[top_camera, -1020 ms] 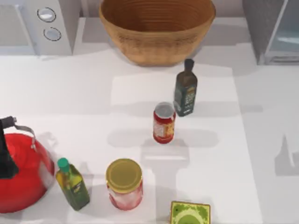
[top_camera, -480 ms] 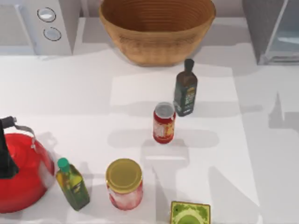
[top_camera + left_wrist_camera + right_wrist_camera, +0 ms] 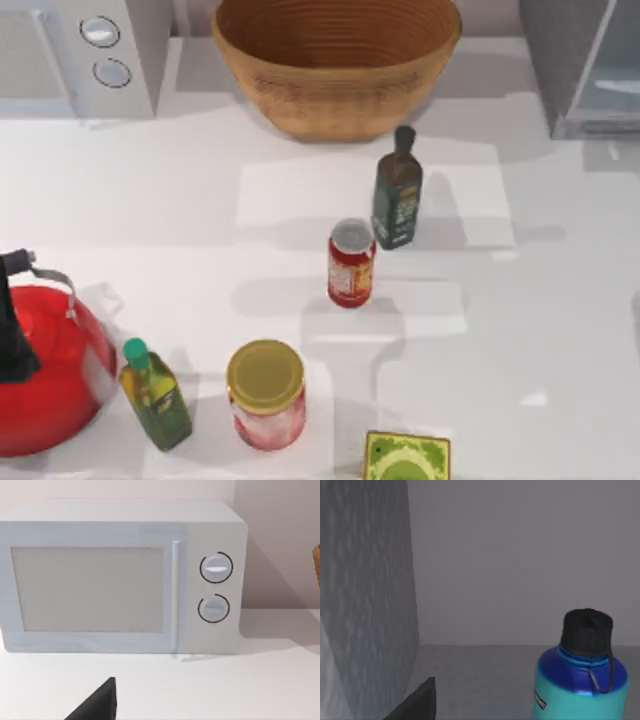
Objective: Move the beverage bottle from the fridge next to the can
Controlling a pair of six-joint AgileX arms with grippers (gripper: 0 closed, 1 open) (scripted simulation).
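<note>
The beverage bottle (image 3: 580, 680), a squat teal flask with a blue shoulder, black cap and loop handle, stands upright inside the fridge, between its grey inner walls (image 3: 365, 605). It is close ahead of my right gripper, and a dark edge of that gripper (image 3: 417, 702) shows off to its side, apart from it. In the top view the fridge (image 3: 585, 70) stands at the back right corner. The red can (image 3: 351, 263) with a silver top stands upright at the table's middle. My left gripper's dark edge (image 3: 97, 705) hangs above the table, facing the white microwave (image 3: 120, 575).
A dark green slim bottle (image 3: 397, 195) stands just behind the can. A wicker basket (image 3: 335, 60) sits at the back centre and the microwave (image 3: 80, 50) at the back left. A red kettle (image 3: 45, 365), olive bottle (image 3: 155, 395), red jar (image 3: 266, 395) and green box (image 3: 406, 458) line the front.
An arm's shadow on the table's right side has slid from the middle right toward the fridge. Nothing on the table has moved.
</note>
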